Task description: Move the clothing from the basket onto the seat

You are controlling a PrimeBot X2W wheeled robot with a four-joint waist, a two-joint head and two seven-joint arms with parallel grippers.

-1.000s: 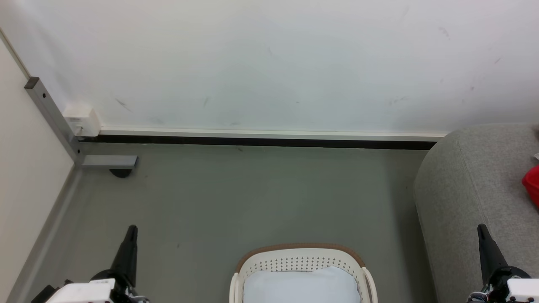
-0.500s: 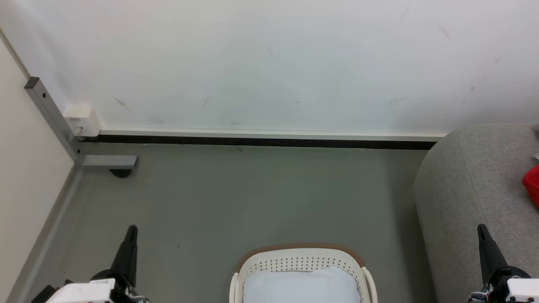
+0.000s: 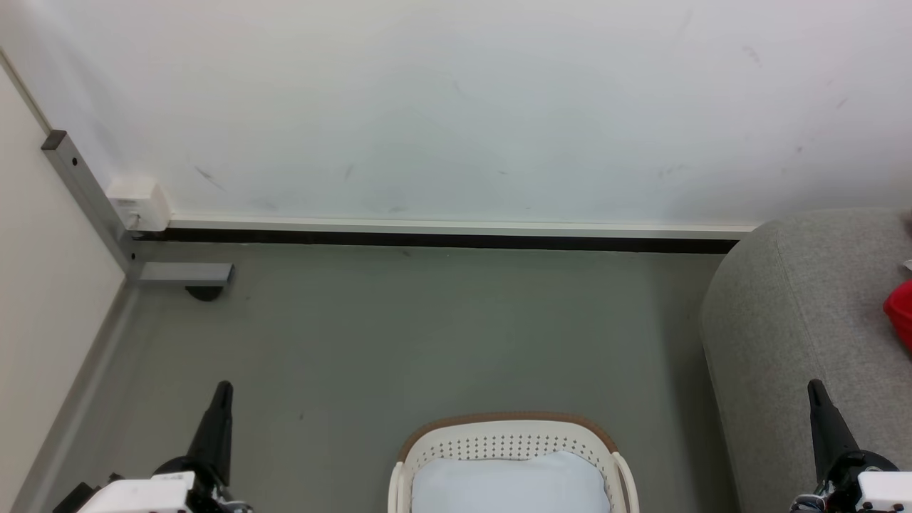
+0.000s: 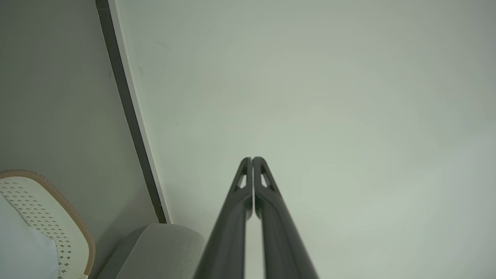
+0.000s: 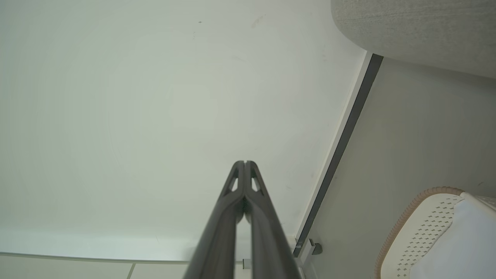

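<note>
- A plain indoor room, furnished sparsely like a corner of a home, yet bare enough to be a test space.
- A large grey fabric sofa (image 3: 791, 306) with rounded edges stands at the right; part of a red garment (image 3: 901, 310) lies on it.
- A cream plastic laundry basket (image 3: 506, 417) with a brown rim sits on the smooth grey floor (image 3: 427, 335), a pale cloth (image 3: 509, 484) inside.
- The white wall (image 3: 456, 107) is bare and scuffed, with a dark skirting strip (image 3: 442, 241) along its foot.
- A grey metal post (image 3: 85, 192) leans in the left corner, a small white box (image 3: 139, 199) beside it.

Closed right pincer (image 5: 245, 162) faces wall (image 5: 135, 116), basket (image 5: 410, 221) nearby.
</note>
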